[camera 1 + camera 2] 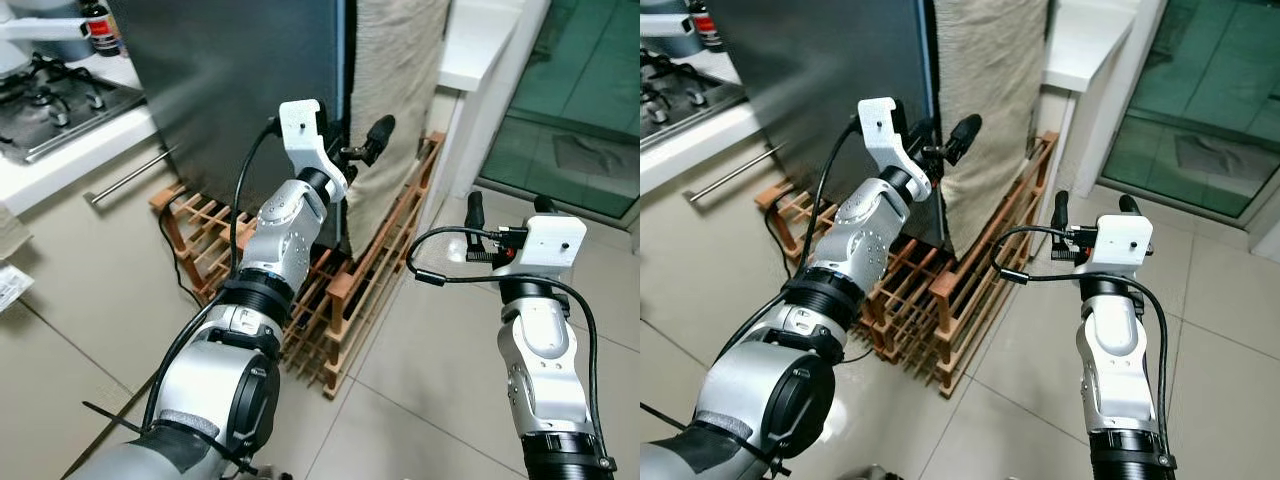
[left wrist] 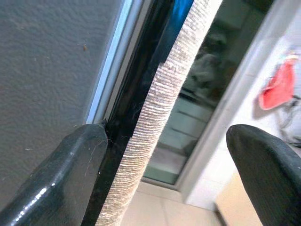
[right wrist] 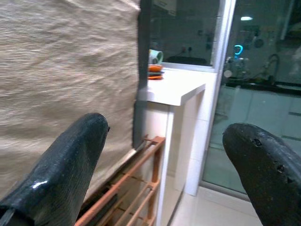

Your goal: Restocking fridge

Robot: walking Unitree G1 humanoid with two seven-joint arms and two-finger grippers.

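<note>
The fridge's dark grey door (image 1: 240, 80) stands shut ahead, with a beige woven cloth (image 1: 395, 90) hanging down beside its right edge. My left gripper (image 1: 940, 140) is raised to that edge and is open. In the left wrist view one finger (image 2: 61, 174) rests against the door's black seal (image 2: 136, 94) and the cloth's edge (image 2: 160, 117) runs between the two fingers. My right gripper (image 1: 508, 210) is held up over the tiled floor to the right of the fridge, open, with nothing between its fingers (image 3: 66, 165).
A wooden slatted rack (image 1: 340, 300) sits on the floor under and in front of the fridge. A counter with a gas stove (image 1: 50, 100) and a drawer handle (image 1: 130, 175) is on the left. A white ledge (image 1: 480, 40) and a glass door (image 1: 590, 100) lie to the right.
</note>
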